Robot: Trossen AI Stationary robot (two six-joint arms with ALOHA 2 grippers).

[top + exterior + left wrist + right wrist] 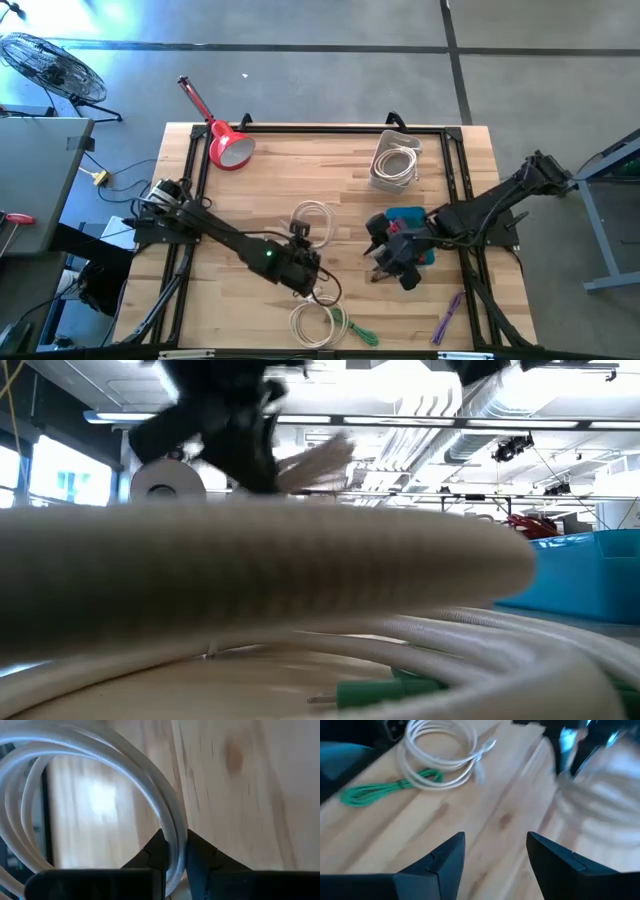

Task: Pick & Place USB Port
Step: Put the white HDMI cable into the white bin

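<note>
Left wrist view, left claw (175, 862) pinched on white cable (125, 775), right claw (495, 851) wide above surface (485, 815).

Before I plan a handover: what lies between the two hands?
In the high view, only bare wooden table separates the left hand from the right hand.

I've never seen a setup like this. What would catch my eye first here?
Probably the left gripper at the table's middle, pinched shut on a coil of white cable. Across from it the right gripper hangs open over the wood, beside a blue bin. A bright red lamp lies at the table's far left corner, and another white cable coil with a green cord sits near the front edge.
</note>
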